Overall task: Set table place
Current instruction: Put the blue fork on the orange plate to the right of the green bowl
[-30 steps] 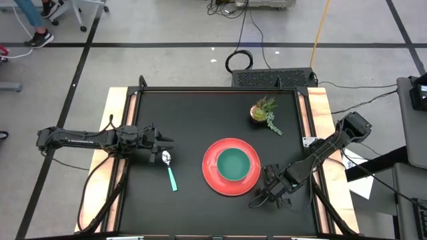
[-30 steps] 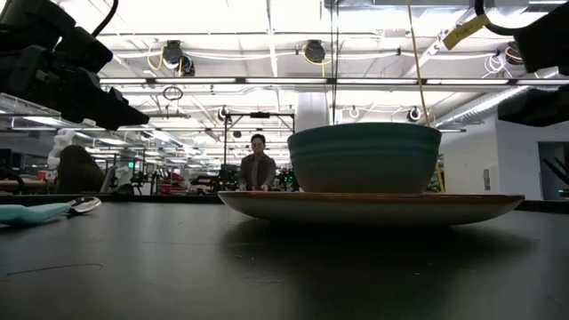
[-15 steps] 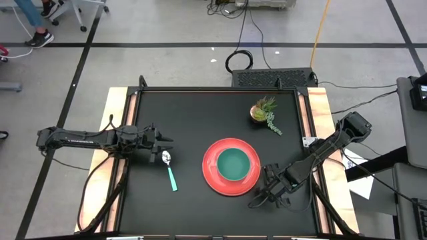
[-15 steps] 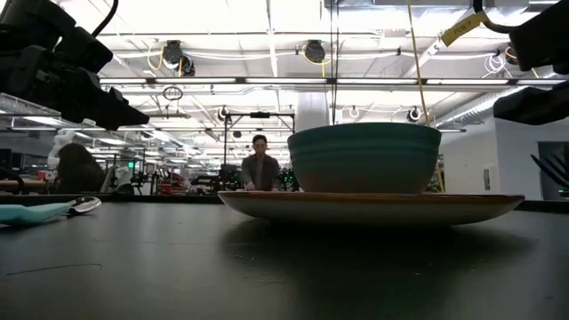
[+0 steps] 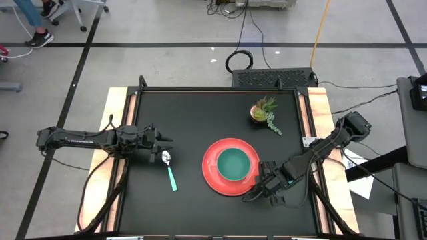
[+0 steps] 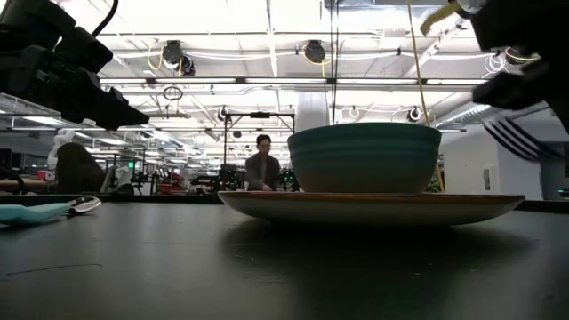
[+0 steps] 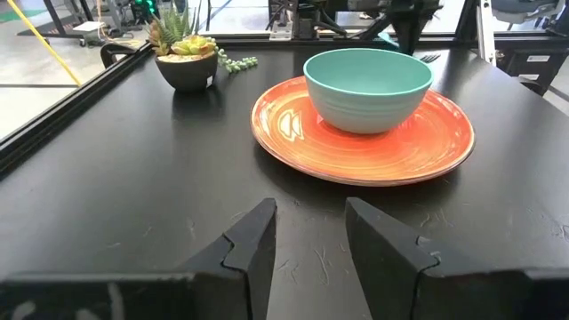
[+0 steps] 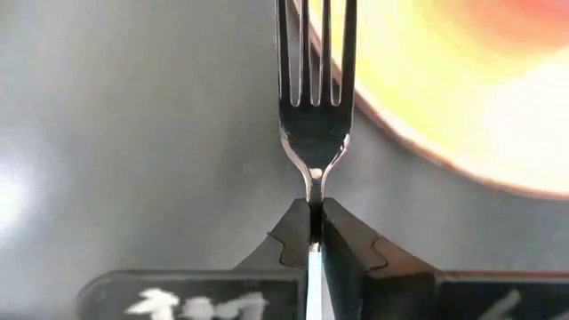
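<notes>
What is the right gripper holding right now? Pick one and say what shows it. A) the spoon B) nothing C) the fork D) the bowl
C: in the right wrist view the right gripper is shut on the fork, pinched at its neck, tines pointing toward the rim of the red plate; the spoon lies on the table by the left gripper.

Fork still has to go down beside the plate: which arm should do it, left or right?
Right. The right claw is already shut on the fork, with the tines at the edge of the red plate. The left claw is open and empty, on the far side, near the spoon.
</notes>
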Motion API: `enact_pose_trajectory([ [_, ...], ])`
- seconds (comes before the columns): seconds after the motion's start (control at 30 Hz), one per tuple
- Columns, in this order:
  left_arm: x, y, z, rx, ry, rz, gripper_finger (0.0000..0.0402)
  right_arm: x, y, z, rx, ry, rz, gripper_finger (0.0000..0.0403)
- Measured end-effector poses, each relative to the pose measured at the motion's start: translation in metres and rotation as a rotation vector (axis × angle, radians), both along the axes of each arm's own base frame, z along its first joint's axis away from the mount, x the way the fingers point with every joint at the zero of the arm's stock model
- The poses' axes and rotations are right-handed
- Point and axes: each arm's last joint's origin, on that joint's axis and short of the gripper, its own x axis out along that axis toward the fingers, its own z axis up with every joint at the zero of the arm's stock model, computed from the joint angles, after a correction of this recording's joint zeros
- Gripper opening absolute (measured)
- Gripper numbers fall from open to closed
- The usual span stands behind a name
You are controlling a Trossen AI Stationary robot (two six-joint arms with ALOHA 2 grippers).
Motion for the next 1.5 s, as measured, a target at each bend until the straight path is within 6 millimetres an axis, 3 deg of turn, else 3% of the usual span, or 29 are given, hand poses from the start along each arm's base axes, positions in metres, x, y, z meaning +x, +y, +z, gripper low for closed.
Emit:
enact_pose_trajectory([
  [0.23,0.0,0.0,0.0,0.007,0.0,-0.002,0.0143,0.014,0.0,0.024,0.022,-0.059,0.013,0.0006],
  [0.67,0.0,0.0,0.0,0.006,0.0,-0.002,0.0143,0.017,-0.005,0.025,0.023,-0.053,-0.028,0.0006],
  [1.17,0.0,0.0,0.0,0.007,0.0,-0.002,0.0143,-0.006,-0.027,0.067,0.016,-0.179,-0.187,0.0006],
  [1.5,0.0,0.0,0.0,0.014,0.001,-0.005,0.0143,-0.007,-0.031,0.072,0.032,-0.205,-0.186,0.0007],
])
